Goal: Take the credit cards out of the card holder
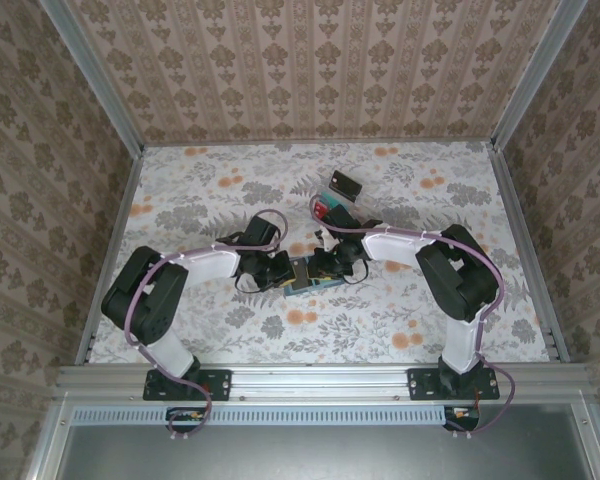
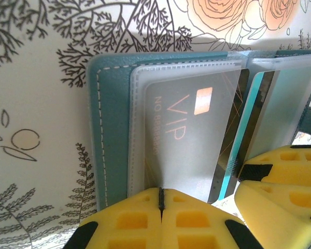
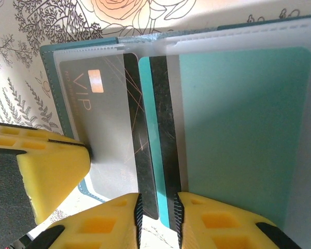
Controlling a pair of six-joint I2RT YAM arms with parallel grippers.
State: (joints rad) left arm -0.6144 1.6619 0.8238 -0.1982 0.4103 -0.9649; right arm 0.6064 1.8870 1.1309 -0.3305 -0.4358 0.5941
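The card holder (image 2: 111,135) lies open on the table (image 2: 36,104) (two credit cards (image 2: 181,140) tucked side by side inside).

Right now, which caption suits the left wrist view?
Left gripper shut at the edge of the open card holder, grey VIP card sleeved.

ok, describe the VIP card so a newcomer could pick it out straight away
On the floral table, an open teal card holder lies at the middle. In its stitched panel, by the left hand, a grey card sits under a clear sleeve. It alone carries coppery "VIP" lettering and a chip square; the neighbouring teal card is plain.
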